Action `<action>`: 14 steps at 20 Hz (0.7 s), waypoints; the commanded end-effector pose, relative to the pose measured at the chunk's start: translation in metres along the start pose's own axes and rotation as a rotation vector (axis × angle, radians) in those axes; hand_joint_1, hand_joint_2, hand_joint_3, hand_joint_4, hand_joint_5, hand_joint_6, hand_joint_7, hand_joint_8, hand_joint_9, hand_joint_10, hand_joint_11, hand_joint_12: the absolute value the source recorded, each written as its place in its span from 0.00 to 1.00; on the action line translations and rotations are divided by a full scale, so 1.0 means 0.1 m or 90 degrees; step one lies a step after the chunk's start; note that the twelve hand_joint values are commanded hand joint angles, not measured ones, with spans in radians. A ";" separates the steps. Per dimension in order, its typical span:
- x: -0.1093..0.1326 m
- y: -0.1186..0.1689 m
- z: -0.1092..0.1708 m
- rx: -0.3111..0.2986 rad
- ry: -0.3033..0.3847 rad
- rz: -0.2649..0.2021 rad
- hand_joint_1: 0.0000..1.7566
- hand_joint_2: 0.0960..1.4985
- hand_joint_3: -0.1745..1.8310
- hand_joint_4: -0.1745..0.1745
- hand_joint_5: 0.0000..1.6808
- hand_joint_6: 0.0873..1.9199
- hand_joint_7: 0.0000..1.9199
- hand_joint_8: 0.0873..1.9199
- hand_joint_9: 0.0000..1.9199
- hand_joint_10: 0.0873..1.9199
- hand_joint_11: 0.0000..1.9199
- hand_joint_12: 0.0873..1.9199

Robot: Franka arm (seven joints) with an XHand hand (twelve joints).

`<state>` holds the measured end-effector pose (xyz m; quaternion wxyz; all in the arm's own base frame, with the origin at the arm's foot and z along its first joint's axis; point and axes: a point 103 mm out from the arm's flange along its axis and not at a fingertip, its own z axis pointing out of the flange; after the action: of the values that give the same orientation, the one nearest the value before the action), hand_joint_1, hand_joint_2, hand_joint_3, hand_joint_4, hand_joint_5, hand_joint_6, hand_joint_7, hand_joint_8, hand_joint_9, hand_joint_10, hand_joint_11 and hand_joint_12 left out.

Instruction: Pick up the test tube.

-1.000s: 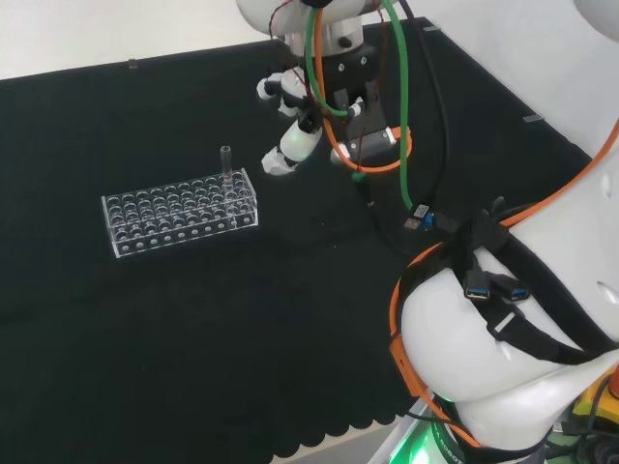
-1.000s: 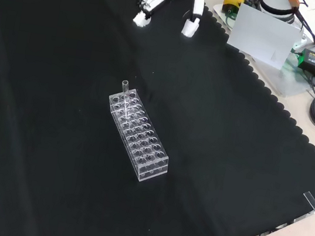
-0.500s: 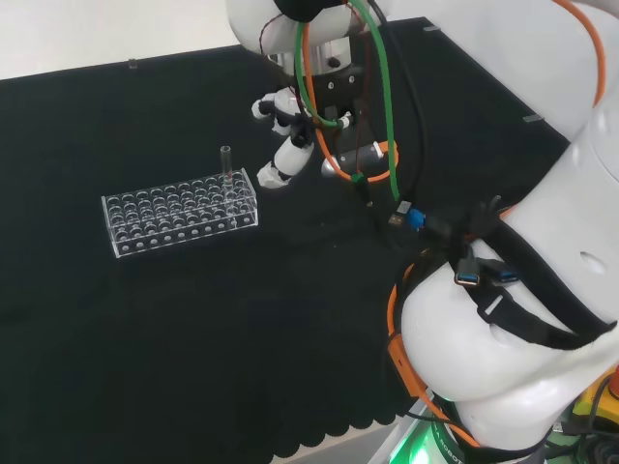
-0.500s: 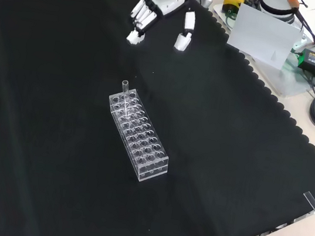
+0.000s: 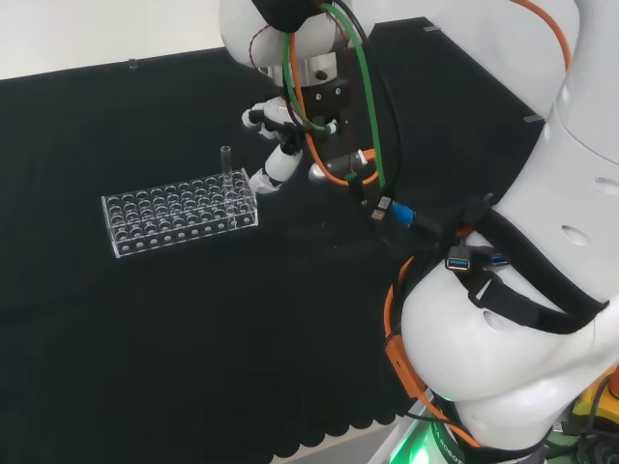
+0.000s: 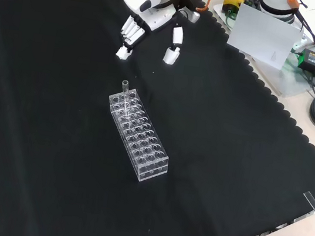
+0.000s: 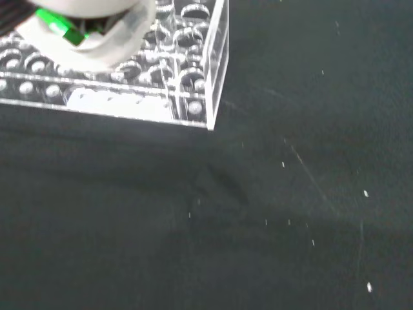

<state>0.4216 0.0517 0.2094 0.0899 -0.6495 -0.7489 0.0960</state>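
The test tube stands upright in the clear rack, in a hole at the rack's end that is higher in the front view, a little left of the frame's centre. In the head view the same tube rises from the right end of the rack, in the upper left part of the frame. Its long axis is vertical, and only its upper part stands free above the rack's top plate.

The hand hangs in the upper middle of the front view, above the black table. One finger reaches down and the others are bent, with the thumb apart from them, so the hand is open and it holds nothing. In the head view the hand is just to the right of the tube, near it but not touching.

The relation that matters for the coming move is this: in the front view the tube lies below the fingers, about under the gap between fingers and thumb. I judge that the hand must come lower in this frame until the free top of the tube stands between fingers and thumb, then close on it and lift straight up along the tube's axis. A sideways pull could tilt or drag the rack.

In the wrist view a corner of the rack is seen close on the cloth.
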 end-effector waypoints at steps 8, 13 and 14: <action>-0.04 0.43 0.15 -0.026 -0.002 -0.003 0.51 0.28 0.35 0.39 0.15 0.00 0.20 0.34 0.24 0.35 0.28 0.65; 0.01 0.60 0.23 -0.046 -0.004 -0.015 0.51 0.28 0.35 0.40 0.17 0.00 0.21 0.34 0.24 0.35 0.28 0.65; 0.01 0.62 0.25 -0.051 -0.004 -0.016 0.51 0.28 0.35 0.40 0.17 0.00 0.21 0.34 0.24 0.35 0.28 0.65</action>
<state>0.4624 0.0557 0.1779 0.0754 -0.6480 -0.7537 0.0793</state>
